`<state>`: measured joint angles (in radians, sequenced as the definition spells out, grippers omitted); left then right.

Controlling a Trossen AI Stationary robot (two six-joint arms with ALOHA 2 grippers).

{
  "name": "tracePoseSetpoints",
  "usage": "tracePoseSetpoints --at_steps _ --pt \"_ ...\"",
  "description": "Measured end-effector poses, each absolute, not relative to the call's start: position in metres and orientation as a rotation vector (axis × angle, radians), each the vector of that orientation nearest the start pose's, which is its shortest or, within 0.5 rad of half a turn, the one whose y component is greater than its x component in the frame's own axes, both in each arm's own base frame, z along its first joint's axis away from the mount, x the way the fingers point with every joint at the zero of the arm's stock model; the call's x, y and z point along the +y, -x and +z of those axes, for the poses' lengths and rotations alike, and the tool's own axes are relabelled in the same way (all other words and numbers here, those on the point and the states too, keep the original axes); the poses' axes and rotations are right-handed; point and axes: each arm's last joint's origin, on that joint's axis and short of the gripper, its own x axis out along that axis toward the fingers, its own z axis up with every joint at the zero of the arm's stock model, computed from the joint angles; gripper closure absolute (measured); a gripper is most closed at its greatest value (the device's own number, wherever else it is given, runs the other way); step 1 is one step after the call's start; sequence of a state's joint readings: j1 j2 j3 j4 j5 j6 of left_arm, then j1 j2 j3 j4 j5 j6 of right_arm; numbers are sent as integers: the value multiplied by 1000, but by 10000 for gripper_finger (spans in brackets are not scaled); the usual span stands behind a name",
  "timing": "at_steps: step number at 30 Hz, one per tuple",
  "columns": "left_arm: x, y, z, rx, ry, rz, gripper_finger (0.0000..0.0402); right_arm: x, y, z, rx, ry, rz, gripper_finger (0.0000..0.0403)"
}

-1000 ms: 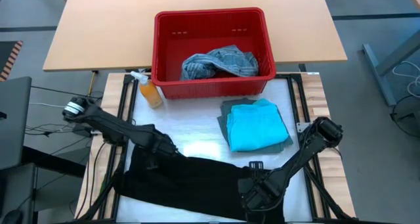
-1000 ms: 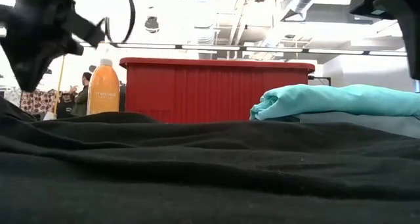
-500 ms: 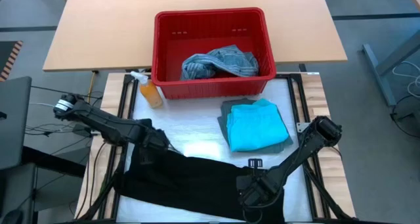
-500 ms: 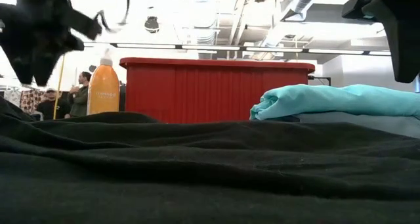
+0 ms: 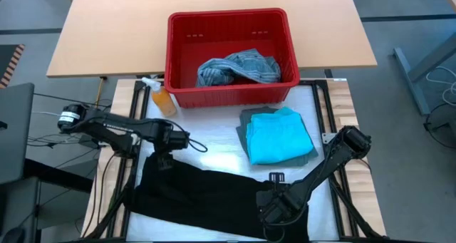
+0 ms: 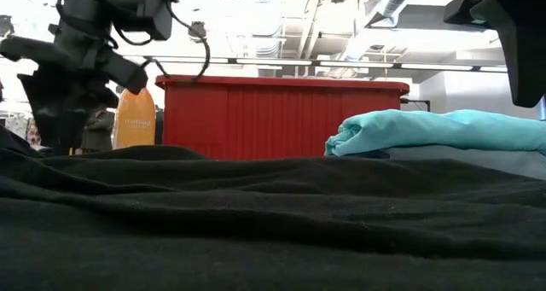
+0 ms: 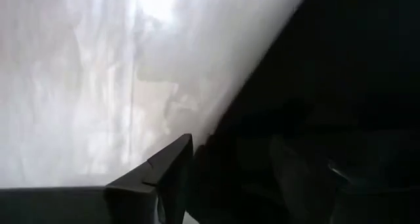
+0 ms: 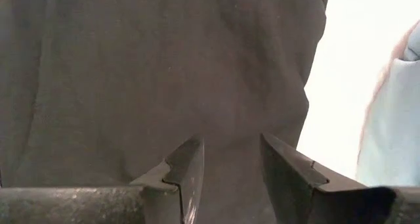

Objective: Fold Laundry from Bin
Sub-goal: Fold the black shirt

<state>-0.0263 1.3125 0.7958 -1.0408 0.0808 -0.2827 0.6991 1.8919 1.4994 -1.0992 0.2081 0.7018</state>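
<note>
Two grippers parted: my left gripper (image 5: 165, 156) at the black garment's (image 5: 206, 200) corner, my right gripper (image 8: 230, 159) over it; orange spray bottle (image 5: 161, 97) beside the red bin (image 5: 231, 22).

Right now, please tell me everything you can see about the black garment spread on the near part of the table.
The black soft garment lies spread out, mostly flat with shallow wrinkles, on the white table surface at its near edge. It looks like matte, thin knit cloth. The left gripper stands open at its far left corner, not holding it. The right gripper hangs open just above its right part. The garment stays apart from the folded turquoise garment.
</note>
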Motion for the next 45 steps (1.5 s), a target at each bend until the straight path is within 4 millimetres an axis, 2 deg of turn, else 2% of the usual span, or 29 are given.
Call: tracePoseSetpoints --at_steps 4,9,15,19,25,34,37,41,45 --pt "1 -187 179 1609 328 117 209 227 -280 220 1373 74 -90 232" --pt "1 -184 167 1600 392 47 209 228 -280 220 1372 77 -86 232" --pt "1 -187 171 1560 396 -3 209 227 -280 220 1377 88 -81 232" --pt "-1 -188 173 1548 471 -88 211 225 -281 220 1376 87 -83 232" --pt "3 -184 171 1597 354 30 227 223 -283 220 1376 84 -86 232" --pt "1 -183 172 1612 403 -22 232 223 -284 220 1371 77 -87 232" --pt "0 -181 172 1624 433 -53 272 223 -284 220 1371 77 -87 232" --pt "-2 -179 173 1653 477 -77 376 223 -284 220 1371 77 -87 232" --pt "-8 -176 176 1671 620 -177 398 224 -283 220 1371 76 -85 232"
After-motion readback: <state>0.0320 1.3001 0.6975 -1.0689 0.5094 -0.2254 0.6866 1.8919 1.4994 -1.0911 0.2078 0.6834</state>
